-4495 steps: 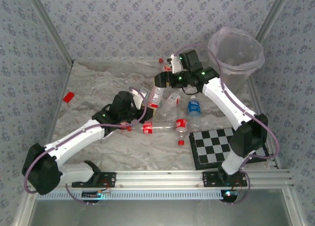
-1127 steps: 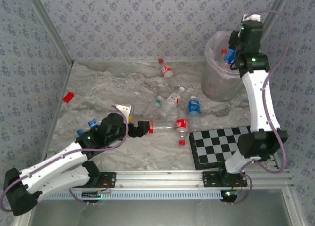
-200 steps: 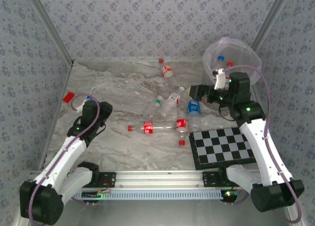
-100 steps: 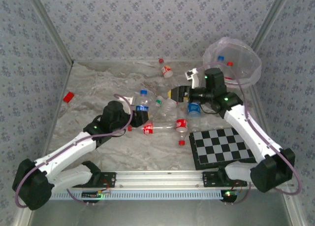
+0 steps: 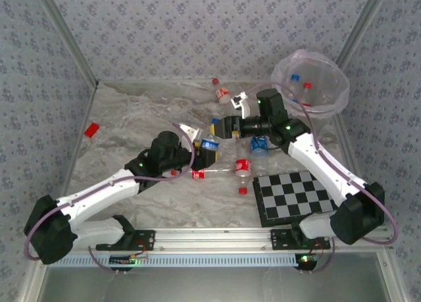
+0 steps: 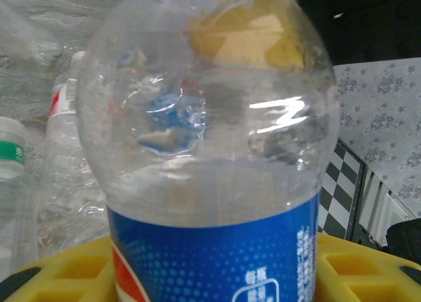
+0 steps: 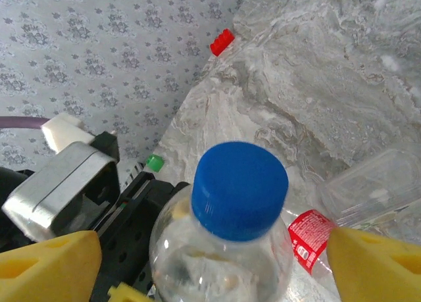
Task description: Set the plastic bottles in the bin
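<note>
Where the 2 arms meet above the middle of the tabletop (image 5: 131, 118), the left tool (image 5: 205, 152) is clamped on a blue-labelled bottle (image 6: 210, 183), whose blue cap (image 7: 240, 189) points toward the right tool (image 5: 225, 126). That tool stands spread, 1 yellow finger on each side of the cap, clear of it. A red-labelled bottle (image 5: 197, 173) lies just below. The bin (image 5: 332, 104) stands at the far right, well apart, with 1 blue and 1 red cap showing inside.

Clear blue-labelled bottle (image 6: 210, 157) close up, checkerboard (image 6: 342, 190) behind
</note>
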{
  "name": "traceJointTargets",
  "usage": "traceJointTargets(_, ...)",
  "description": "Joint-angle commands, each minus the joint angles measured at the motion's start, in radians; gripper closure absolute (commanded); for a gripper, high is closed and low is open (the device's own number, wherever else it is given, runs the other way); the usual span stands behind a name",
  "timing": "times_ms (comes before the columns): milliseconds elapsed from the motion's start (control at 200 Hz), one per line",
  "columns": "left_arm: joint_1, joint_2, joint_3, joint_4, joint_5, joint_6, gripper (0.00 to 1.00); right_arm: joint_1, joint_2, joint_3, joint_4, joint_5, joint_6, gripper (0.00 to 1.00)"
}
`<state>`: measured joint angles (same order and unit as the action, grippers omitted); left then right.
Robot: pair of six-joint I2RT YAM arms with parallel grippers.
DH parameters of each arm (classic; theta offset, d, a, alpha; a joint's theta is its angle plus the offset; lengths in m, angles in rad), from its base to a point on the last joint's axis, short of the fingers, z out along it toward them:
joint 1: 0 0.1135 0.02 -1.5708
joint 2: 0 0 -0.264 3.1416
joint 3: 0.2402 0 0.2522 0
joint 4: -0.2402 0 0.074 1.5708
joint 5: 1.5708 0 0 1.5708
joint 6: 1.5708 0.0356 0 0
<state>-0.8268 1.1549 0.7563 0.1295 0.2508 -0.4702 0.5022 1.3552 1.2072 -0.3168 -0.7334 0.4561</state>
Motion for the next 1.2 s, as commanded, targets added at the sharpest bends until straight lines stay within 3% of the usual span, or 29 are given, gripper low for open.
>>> traceJointTargets(0, -0.015, 0.018, 0.045, 0.066, 0.013, 0.027, 0.76, 0.017, 0.018, 0.019, -0.003, -0.023, -0.004, 0.13)
traceJointTargets(210, -0.018, 0.020, 0.059, 0.077, -0.059, 0.027, 0.73, 0.007, 0.032, 0.023, 0.004, -0.042, 0.007, 0.31)
traceJointTargets(355, -0.021, 0.020, 0.055, 0.074, -0.078, 0.032, 0.68, 0.002, 0.028, 0.013, 0.011, -0.040, 0.018, 0.56)
traceJointTargets(570, -0.021, 0.011, 0.050, 0.060, -0.102, 0.040, 0.64, -0.015, 0.037, 0.018, 0.025, -0.037, 0.027, 0.66)
traceJointTargets(625, -0.021, 0.009, 0.046, 0.057, -0.105, 0.042, 0.57, -0.023, 0.037, 0.024, 0.020, -0.036, 0.022, 0.68)
traceJointTargets(765, -0.021, -0.002, 0.029, 0.050, -0.109, 0.041, 0.24, -0.076, 0.018, 0.091, -0.071, 0.000, -0.036, 0.70)
traceJointTargets(835, -0.021, -0.018, 0.029, 0.013, -0.114, 0.044, 0.15, -0.131, -0.001, 0.152, -0.141, 0.031, -0.078, 0.72)
traceJointTargets(930, -0.021, -0.058, 0.025, -0.041, -0.134, 0.056, 0.09, -0.217, -0.026, 0.256, -0.258, 0.133, -0.148, 0.74)
traceJointTargets(1025, -0.021, -0.105, 0.005, -0.079, -0.171, 0.057, 0.08, -0.308, -0.047, 0.369, -0.369, 0.335, -0.217, 0.76)
traceJointTargets(1194, -0.021, -0.157, -0.031, -0.111, -0.207, 0.035, 0.08, -0.414, -0.065, 0.496, -0.415, 0.702, -0.302, 0.80)
